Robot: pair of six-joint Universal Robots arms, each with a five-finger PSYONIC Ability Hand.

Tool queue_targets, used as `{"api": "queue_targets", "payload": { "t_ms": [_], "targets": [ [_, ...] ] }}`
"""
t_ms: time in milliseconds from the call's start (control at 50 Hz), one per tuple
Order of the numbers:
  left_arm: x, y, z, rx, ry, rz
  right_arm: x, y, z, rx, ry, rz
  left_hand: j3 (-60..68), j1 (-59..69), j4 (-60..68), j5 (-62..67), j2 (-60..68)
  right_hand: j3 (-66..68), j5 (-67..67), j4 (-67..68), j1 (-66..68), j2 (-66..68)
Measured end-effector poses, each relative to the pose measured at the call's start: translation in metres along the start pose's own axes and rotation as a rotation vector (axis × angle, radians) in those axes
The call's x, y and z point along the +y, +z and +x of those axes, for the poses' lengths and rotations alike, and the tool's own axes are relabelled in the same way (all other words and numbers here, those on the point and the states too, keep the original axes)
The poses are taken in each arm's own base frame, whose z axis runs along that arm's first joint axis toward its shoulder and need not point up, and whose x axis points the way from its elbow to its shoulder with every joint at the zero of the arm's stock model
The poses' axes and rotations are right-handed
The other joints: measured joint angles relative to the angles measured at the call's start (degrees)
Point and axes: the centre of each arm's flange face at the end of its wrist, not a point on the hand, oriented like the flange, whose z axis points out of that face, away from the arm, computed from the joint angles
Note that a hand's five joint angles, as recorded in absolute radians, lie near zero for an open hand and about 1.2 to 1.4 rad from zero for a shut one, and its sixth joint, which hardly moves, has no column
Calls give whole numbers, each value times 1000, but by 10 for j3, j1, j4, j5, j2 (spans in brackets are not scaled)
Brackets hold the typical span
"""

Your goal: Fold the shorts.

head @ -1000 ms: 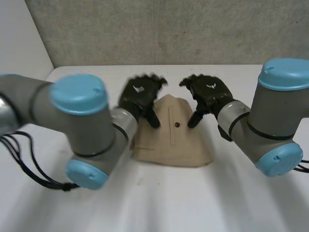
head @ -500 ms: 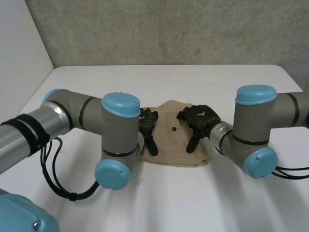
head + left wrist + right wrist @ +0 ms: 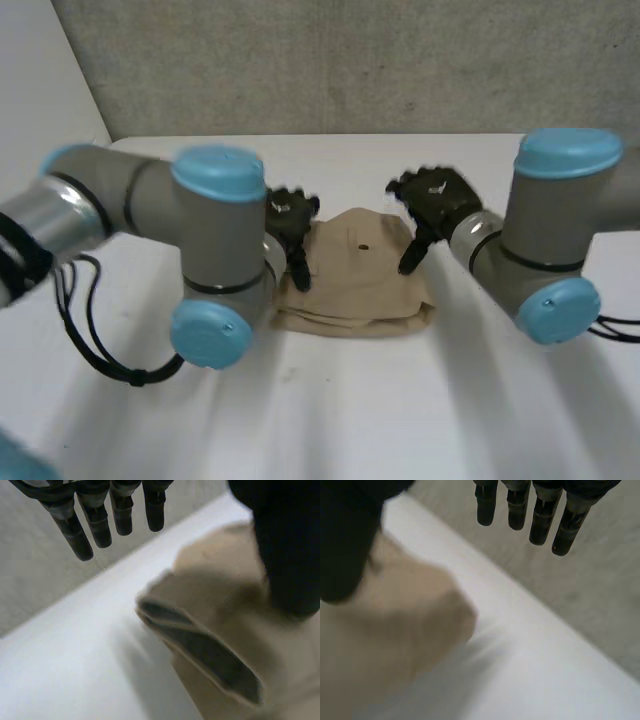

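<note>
L hand (image 3: 288, 222) fingers (image 3: 98, 525) are seen straight, slightly apart, nothing gripped; R hand (image 3: 437, 195) fingers (image 3: 540, 525) likewise. Hands are seen at 10 and 2 o'clock of the folded tan cloth shorts (image 3: 355, 285), laid mid white table (image 3: 330, 400). Thumbs are poised over the shorts' side edges, contact unclear. Grey wall (image 3: 350, 60) is seen at 12 o'clock.

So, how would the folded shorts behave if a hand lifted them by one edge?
Probably floppy: the shorts lie in soft, uneven layers. Lifted by one edge, the stacked layers, gaping at the side, would likely fall open.
</note>
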Motion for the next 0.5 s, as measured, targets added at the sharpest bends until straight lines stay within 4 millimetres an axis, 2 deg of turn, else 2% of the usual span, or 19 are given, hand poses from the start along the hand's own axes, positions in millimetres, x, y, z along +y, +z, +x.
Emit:
{"api": "queue_targets", "payload": {
  "t_ms": [40,100,140,240,320,400,500],
  "targets": [
    [-15,-9,-7,-12,-16,29,-14,-7,6,20,19,31,-5,-2,-6,-1,-5,0,-1,0,0,0],
    [-51,-34,-32,-53,-76,101,-46,-28,23,85,79,102,-8,-5,-9,-1,-9,0,-1,0,0,0],
    [-62,-45,-45,-76,-107,127,-58,-39,32,124,105,130,-8,-5,-9,-1,-10,0,-1,0,0,0],
    [-94,-84,-95,-174,-219,217,-85,-68,57,245,156,194,-9,-5,-9,-1,-10,0,-1,0,0,0],
    [-103,-109,-120,-216,-257,235,-98,-90,70,329,171,215,-9,-5,-9,-1,-10,0,-1,0,0,0],
    [-102,-121,-128,-208,-263,205,-100,-101,73,353,177,191,-9,-5,-9,-1,-10,0,-1,0,0,0],
    [-101,-126,-130,-182,-264,164,-96,-106,72,343,181,146,-9,-5,-9,-1,-10,0,-1,0,0,0]
  ]
}}
